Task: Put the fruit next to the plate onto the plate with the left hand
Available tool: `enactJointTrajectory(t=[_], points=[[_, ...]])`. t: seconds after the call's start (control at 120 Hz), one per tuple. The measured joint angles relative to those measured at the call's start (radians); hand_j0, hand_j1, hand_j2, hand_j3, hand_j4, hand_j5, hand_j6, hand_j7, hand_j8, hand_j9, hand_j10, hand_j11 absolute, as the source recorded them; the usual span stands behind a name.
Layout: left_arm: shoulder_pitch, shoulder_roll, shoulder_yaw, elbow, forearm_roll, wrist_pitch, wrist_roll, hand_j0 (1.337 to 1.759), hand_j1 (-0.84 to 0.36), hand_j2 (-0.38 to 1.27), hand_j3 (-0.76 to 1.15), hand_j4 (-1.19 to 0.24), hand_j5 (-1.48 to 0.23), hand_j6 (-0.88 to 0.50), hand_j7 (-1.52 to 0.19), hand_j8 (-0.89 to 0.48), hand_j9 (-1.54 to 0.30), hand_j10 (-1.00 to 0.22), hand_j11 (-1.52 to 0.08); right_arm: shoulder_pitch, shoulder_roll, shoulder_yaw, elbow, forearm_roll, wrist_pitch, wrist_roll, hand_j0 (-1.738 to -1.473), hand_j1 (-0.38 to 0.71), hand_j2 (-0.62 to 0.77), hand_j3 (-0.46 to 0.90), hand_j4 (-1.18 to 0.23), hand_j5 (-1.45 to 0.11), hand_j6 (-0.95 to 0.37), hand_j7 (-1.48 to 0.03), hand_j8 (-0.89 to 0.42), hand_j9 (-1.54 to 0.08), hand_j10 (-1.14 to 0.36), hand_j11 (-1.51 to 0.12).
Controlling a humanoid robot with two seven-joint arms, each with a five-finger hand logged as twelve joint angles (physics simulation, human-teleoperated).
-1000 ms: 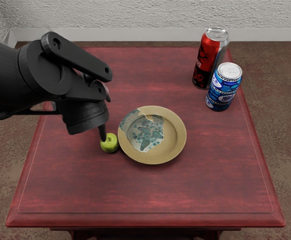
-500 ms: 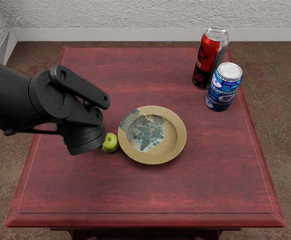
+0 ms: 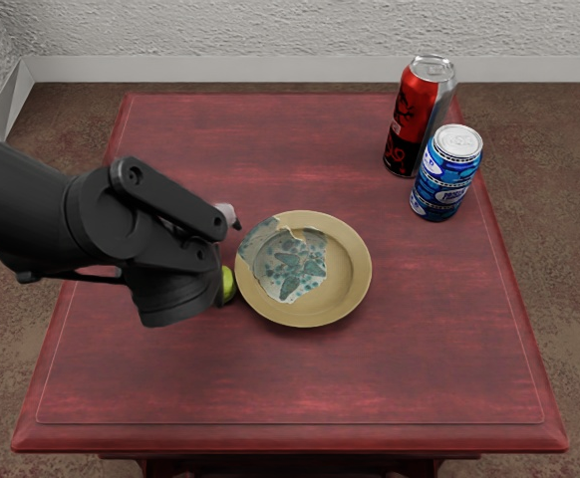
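The dark red counter (image 3: 270, 378) stands bare along its near edge. Above that, at about 9 o'clock from the counter's middle, the robot's black left hand (image 3: 170, 274) hangs low, its arm coming in from the left. The bulky palm lies right over the fruit (image 3: 229, 286), so only a thin sliver shows: bright yellow-green, smooth and rounded. It peeks out at the hand's 3 o'clock side. The fruit sits on the counter at the plate's 9 o'clock, touching or just beside the rim. Whether the hand has a hold on it I cannot tell from here.

The plate (image 3: 355, 269) is round, with a tan rim and a blotchy blue-green centre. Off at its 2 o'clock stands a blue can (image 3: 445, 172), upright. A red can (image 3: 420, 115) stands upright just behind it, near the counter's far right corner. Beyond runs a rough pale wall (image 3: 270, 25).
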Motion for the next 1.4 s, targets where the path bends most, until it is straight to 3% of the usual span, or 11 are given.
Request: enactJointTrajectory(t=[0.708, 1.4], points=[[0.038, 0.0, -0.002, -0.003, 0.015, 0.0, 0.01, 1.658, 0.07, 0.05, 0.0, -0.23, -0.3, -0.23, -0.3, -0.23, -0.3, -0.23, -0.3, 0.0, 0.0, 0.0, 0.0, 0.0, 0.0, 0.0, -1.658, -0.31, -0.01, 0.0, -0.03, -0.04, -0.03, -0.04, -0.03, -0.04, -0.03, -0.04], [0.057, 0.0, 0.007, -0.002, 0.008, 0.0, 0.022, 1.658, -0.03, 0.06, 0.0, -0.32, -0.41, -0.32, -0.41, -0.32, -0.41, -0.32, -0.41, 0.0, 0.0, 0.0, 0.0, 0.0, 0.0, 0.0, -1.658, -0.31, -0.01, 0.0, -0.03, -0.04, -0.03, -0.04, -0.03, -0.04, -0.03, -0.04]])
